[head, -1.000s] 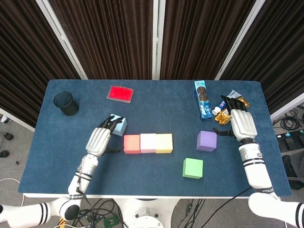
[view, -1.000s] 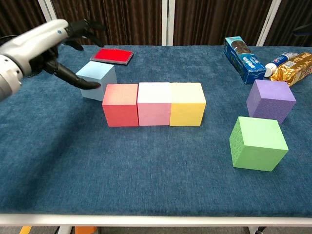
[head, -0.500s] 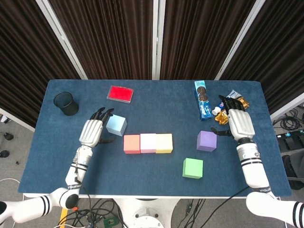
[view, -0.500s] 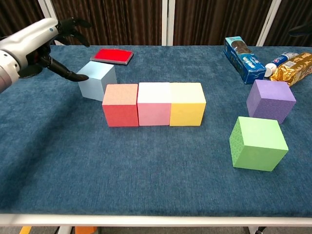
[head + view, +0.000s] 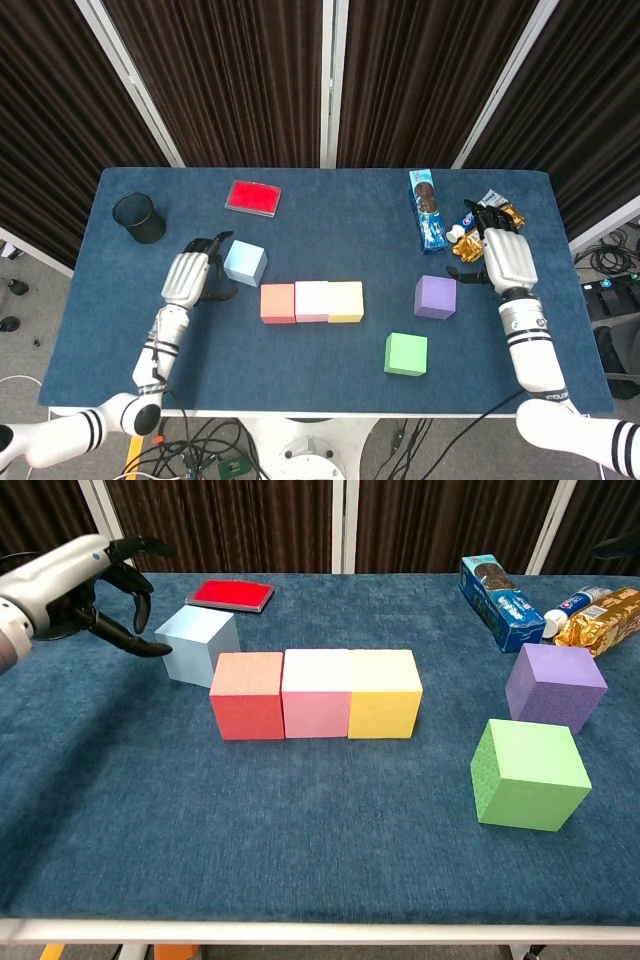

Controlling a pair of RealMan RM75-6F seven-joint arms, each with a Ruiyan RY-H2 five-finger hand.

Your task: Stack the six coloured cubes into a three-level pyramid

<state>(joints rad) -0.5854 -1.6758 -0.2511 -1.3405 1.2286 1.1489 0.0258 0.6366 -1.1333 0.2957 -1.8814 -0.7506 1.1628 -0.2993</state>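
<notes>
A red cube, a pink cube and a yellow cube stand touching in a row at the table's middle. The light blue cube sits just behind the row's left end. My left hand is beside it on the left, fingers spread and curved toward it, a small gap between. The purple cube and the green cube lie apart on the right. Right of the purple cube, my right hand hovers, holding nothing.
A black cup stands at the back left and a flat red box behind the blue cube. A blue biscuit pack and gold-wrapped snacks lie at the back right, close to my right hand.
My left hand has drawn back leftward off the light blue cube, which now sits free. The right hand has barely moved.
</notes>
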